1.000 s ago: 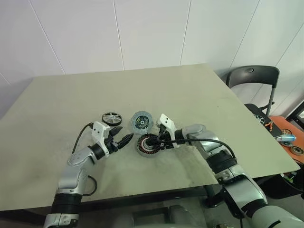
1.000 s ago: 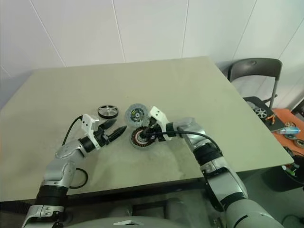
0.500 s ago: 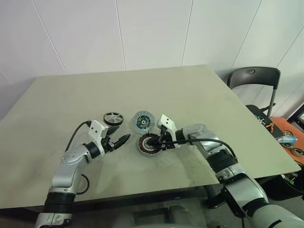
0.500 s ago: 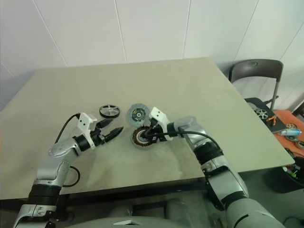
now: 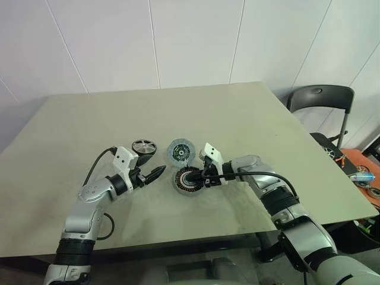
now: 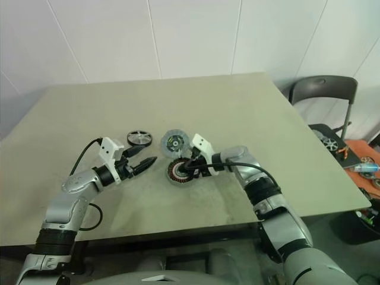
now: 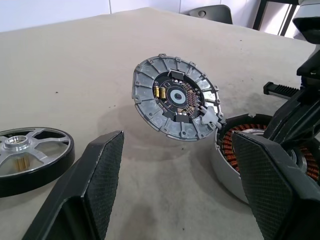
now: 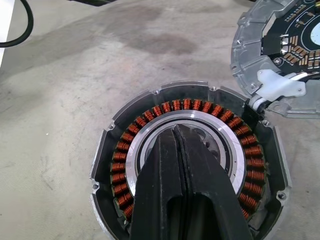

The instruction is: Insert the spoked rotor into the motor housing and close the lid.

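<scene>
On the table, your right gripper, clenched and holding nothing, presses into the motor housing centre, probably to pin it. Your left gripper hovers with jaws apart beside the spoked rotor. Propped open behind the housing stands the lid.

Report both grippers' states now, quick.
Left gripper: open, holding nothing.
Right gripper: shut, tips inside the motor housing, gripping nothing.
</scene>
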Controlling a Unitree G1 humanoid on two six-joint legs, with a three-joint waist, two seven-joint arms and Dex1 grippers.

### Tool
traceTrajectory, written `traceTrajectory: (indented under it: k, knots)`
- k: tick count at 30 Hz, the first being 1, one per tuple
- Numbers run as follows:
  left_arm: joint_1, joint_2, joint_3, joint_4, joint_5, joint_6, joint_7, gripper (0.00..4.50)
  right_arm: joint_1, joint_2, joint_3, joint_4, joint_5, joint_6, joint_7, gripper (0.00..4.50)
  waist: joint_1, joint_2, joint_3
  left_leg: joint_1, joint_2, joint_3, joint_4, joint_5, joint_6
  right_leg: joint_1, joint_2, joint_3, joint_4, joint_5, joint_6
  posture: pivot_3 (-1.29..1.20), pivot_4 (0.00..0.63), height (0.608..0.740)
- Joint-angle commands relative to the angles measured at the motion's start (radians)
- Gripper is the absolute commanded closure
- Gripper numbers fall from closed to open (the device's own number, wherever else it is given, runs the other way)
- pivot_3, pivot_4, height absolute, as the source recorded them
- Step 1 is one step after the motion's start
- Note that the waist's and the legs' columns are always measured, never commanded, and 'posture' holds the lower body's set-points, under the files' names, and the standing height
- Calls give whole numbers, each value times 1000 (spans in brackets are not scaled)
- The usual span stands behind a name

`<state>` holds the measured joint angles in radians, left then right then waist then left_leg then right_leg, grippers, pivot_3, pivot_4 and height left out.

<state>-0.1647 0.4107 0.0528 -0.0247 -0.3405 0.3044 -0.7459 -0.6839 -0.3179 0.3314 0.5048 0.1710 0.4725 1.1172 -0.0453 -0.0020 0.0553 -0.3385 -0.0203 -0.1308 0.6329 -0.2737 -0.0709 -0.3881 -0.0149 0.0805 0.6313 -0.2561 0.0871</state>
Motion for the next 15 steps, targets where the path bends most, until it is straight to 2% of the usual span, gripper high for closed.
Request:
traceTrajectory:
  k: [1, 15]
  knots:
    - [-11, 10, 3, -50, -11, -1, 0, 856, -22, -62, -42, 71, -44, -2, -48, 4493, 2, 0, 0, 0, 0, 0, 0, 0, 0, 0, 0, 0, 0, 0, 0, 0, 0, 740]
    - [-2, 5, -1, -43, -5, -3, 3, 856, -35, -64, -82, 75, -15, -18, -14, 4493, 1, 0, 0, -1, 1, 1, -1, 0, 0, -1, 0, 0, 0, 0, 0, 0, 0, 740]
